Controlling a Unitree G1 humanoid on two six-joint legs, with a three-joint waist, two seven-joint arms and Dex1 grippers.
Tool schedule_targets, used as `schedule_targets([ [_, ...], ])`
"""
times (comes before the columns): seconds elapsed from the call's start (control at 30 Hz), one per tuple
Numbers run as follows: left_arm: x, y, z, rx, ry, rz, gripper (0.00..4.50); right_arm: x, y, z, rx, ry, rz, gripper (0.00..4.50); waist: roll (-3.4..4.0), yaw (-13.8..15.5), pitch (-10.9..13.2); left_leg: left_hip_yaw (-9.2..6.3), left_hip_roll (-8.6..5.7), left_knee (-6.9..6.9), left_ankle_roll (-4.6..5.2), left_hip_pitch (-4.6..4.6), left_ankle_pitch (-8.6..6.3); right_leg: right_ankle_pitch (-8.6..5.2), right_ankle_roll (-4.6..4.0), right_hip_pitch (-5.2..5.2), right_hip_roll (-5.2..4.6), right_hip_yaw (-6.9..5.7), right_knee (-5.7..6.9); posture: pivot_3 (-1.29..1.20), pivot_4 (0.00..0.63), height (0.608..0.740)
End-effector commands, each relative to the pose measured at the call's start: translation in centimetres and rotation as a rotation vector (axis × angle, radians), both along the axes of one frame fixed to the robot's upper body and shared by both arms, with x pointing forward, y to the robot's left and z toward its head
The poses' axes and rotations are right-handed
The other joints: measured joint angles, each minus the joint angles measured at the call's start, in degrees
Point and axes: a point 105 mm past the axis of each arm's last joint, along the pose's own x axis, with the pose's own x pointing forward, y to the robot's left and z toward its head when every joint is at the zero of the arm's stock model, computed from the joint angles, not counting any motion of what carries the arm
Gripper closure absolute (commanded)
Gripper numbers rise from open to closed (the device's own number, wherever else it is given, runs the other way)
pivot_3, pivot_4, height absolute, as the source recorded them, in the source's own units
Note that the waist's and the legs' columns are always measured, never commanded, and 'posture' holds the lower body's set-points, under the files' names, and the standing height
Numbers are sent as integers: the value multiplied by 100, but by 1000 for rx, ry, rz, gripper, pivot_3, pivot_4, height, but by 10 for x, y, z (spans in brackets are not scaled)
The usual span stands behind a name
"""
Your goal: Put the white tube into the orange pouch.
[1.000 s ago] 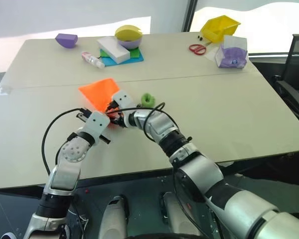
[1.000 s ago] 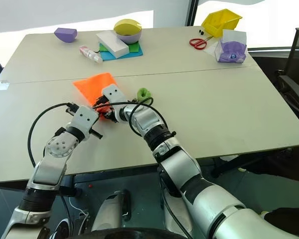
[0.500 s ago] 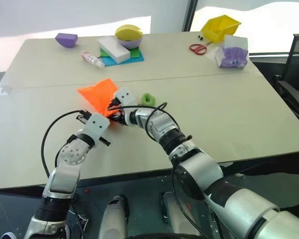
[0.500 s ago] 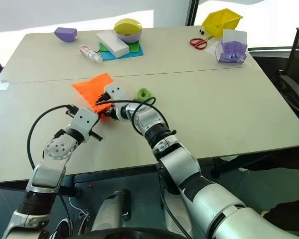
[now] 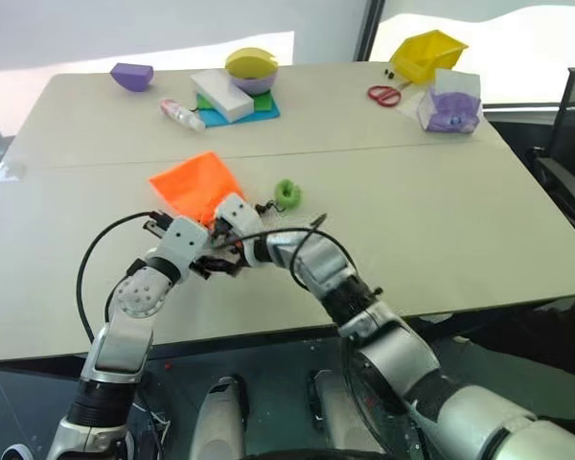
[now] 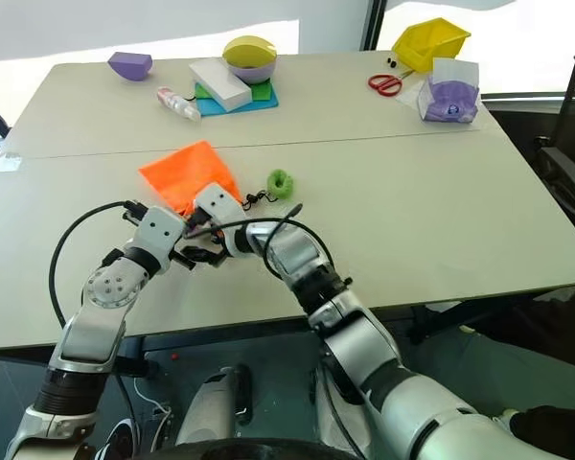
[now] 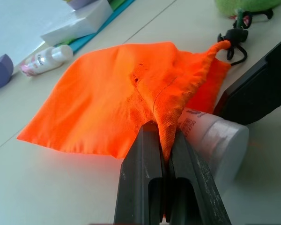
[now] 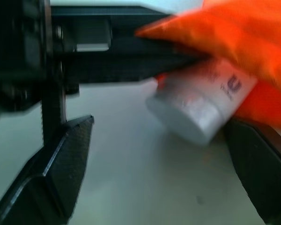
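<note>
Right gripper has let go of the white tube; jaws now spread wide and drawn back from the orange pouch mouth. Tube lies cap-out, its body inside the pouch opening.

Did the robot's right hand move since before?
Yes. The right gripper pulled back toward the robot, away from the green ring, and opened, leaving the white tube poking from the orange pouch.
</note>
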Motion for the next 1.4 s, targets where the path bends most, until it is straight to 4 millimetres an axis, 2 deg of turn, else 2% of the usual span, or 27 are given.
schedule_targets([
  [0.03, -2, -5, 5, -3, -23, -22, 4500, -16, 3, 20, 36, -46, 62, 18, 0, -3, 0, 0, 0, 1, 0, 2, 0, 0, 0, 0, 0, 0, 3, 0, 150, 740],
  [0.3, -2, -4, 3, 6, -16, -28, 4500, 0, -37, 25, -46, -218, -6, 18, -1, -7, -1, -3, 1, 0, -3, 12, -2, 0, -5, -4, 2, -1, 25, 0, 150, 740],
  [0.4, -3, -3, 2, 6, -13, -26, 4500, 11, -49, 44, 20, -294, -51, 18, -1, -5, 0, -2, 0, 1, -2, 10, -1, 0, -5, -4, 1, 0, 21, 0, 150, 740],
  [0.53, -4, -2, -1, 6, -3, -25, 4500, 33, -59, 58, 15, -420, -121, 18, -1, -11, 0, -2, 1, 0, 0, 12, 0, -1, -4, -4, 6, 1, 21, 0, 150, 740],
  [0.77, -3, -3, -2, 3, -3, -27, 4500, 81, -88, 48, -118, -554, -356, 18, -1, -1, -1, -1, 0, 4, 1, 11, 1, -1, -4, 0, 3, 0, 19, 0, 150, 740],
  [1.0, -5, -3, -4, 3, 1, -29, 4500, 96, -97, 28, -207, -502, -390, 18, -1, -8, -1, -1, 0, 3, 2, 11, 2, -1, -1, 3, 6, 2, 12, 0, 150, 740],
  [1.13, -4, -4, -3, 3, -1, -32, 4500, 102, -101, 28, -157, -401, -428, 18, -1, -11, -1, -1, 0, 6, 2, 14, 2, -1, -1, 4, 6, 2, 22, 0, 150, 740],
  [1.27, -4, -4, -3, 1, -2, -31, 4500, 106, -105, 28, -174, -408, -441, 18, -1, -6, -1, -2, 0, 6, 2, 15, 2, -1, -1, 3, 5, 2, 27, 0, 150, 740],
  [1.4, -4, -6, -3, -1, -3, -33, 4500, 102, -106, 16, -202, -361, -397, 1825, -1, -6, -1, -2, 0, 6, 2, 15, 2, -1, -1, 3, 5, 2, 27, 0, 150, 740],
])
